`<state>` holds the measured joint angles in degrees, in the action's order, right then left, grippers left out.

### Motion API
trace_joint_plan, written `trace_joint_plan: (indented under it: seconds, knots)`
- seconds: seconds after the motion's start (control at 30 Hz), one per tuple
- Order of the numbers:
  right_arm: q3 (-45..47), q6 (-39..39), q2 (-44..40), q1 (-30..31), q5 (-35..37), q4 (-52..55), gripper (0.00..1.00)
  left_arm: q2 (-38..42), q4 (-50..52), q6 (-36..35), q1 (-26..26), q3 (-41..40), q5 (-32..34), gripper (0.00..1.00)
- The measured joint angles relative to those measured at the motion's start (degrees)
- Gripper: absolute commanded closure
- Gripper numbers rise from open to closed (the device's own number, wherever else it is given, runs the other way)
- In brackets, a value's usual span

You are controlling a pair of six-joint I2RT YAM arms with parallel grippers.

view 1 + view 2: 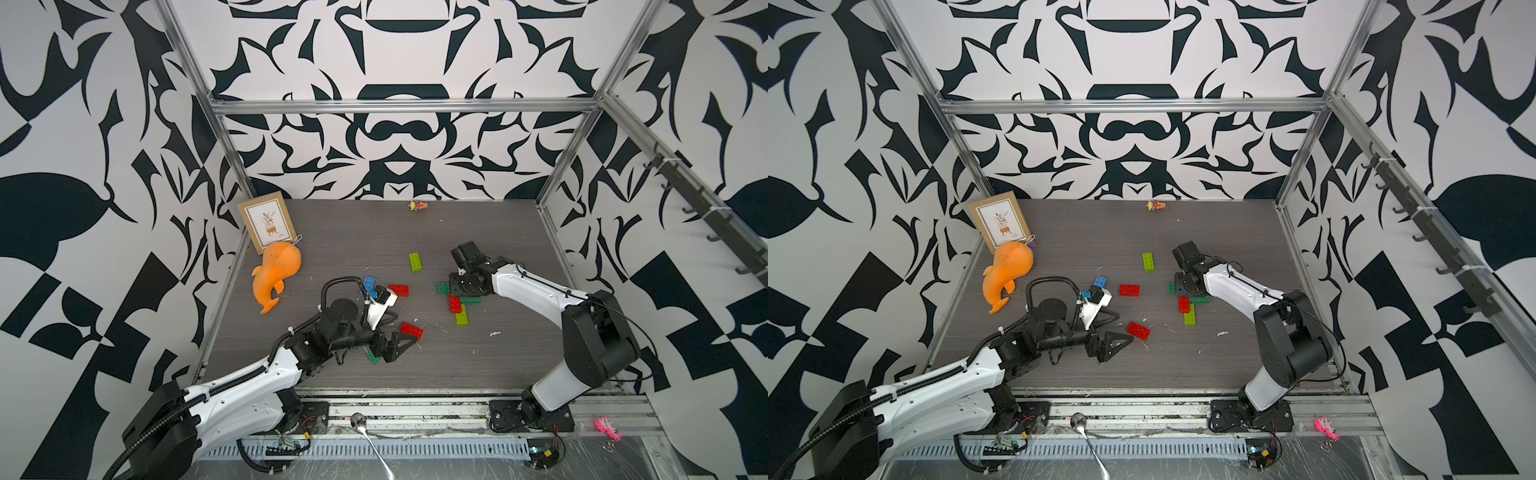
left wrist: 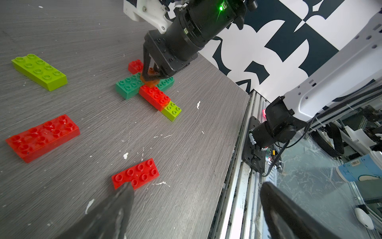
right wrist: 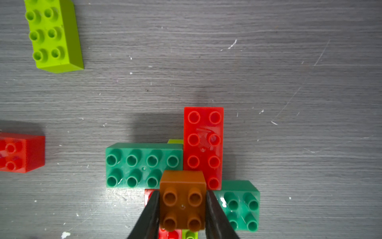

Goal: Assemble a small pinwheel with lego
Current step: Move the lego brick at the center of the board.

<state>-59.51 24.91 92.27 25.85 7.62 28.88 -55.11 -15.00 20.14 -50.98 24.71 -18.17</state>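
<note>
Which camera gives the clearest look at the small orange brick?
The right wrist view: the orange brick fills the foreground, studs up, between the fingers of the right gripper. The left wrist view shows it small and partly covered by that gripper. In both top views the gripper hides it.

Top views: high at front, looking down over whole table (image 1: 353, 232). Left wrist: low, oblique, mid-range toward brick cross (image 2: 155, 95). Right wrist: straight down, close on orange brick (image 3: 183, 198). Shared by all: the cross.
</note>
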Motion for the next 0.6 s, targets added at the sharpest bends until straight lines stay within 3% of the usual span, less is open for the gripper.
trace_joint_plan:
  seconds: [0.2, 0.6]
  knots:
    - [-3.3, -0.4, 2.3, -1.1, -0.8, 1.2, 0.87, 0.2, -0.1, 0.0, 0.0, 0.0, 0.4, 0.0]
    - [-33.8, -4.7, 19.9, -7.2, -4.3, 9.2, 0.92, 0.4, 0.3, 0.0, 0.0, 0.0, 2.5, 0.0]
